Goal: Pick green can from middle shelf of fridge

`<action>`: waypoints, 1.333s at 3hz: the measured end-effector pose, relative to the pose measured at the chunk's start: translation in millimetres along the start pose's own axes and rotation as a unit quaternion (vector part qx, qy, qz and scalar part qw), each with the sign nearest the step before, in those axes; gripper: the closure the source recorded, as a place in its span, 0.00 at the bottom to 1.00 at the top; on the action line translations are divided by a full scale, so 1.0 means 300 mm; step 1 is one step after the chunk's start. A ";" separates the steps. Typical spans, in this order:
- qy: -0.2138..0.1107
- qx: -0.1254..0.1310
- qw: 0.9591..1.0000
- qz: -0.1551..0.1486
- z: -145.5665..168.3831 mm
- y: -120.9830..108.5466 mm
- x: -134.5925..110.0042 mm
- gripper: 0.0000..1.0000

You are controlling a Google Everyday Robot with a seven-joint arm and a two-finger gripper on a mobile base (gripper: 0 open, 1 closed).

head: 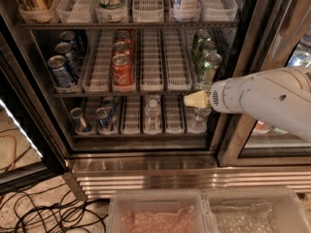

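Note:
Three green cans stand in a row in the right lane of the middle shelf [151, 62] of the fridge [146, 165]; the front green can [210, 68] is at the shelf's front edge. My gripper [187, 100], a pale wedge on a white arm [262, 101], points left. It sits just below the front of the middle shelf, under and slightly left of the front green can, and does not touch it. The arm hides part of the lower right lane.
Blue cans [60, 72] fill the shelf's left lane and red cans [122, 71] the third lane. Cans and a water bottle [152, 111] stand on the shelf below. The dark door frame [243, 130] is right of the opening. Plastic bins [160, 212] and floor cables [43, 212] lie below.

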State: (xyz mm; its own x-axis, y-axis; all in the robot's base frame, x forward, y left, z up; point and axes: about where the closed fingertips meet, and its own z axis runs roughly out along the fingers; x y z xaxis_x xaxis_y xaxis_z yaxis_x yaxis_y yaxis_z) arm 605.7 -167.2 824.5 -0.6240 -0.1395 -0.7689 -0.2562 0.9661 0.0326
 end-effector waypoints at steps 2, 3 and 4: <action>-0.005 -0.021 0.999 -0.033 0.019 0.075 -0.023 0.22; -0.003 -0.004 0.999 -0.042 0.025 0.034 -0.022 0.23; -0.004 0.017 0.999 -0.047 0.028 -0.012 -0.030 0.23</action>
State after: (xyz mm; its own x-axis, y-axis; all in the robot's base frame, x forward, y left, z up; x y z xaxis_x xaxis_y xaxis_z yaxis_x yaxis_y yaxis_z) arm 618.6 -167.6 826.0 -0.5928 -0.2276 -0.7725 -0.2876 0.9558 -0.0609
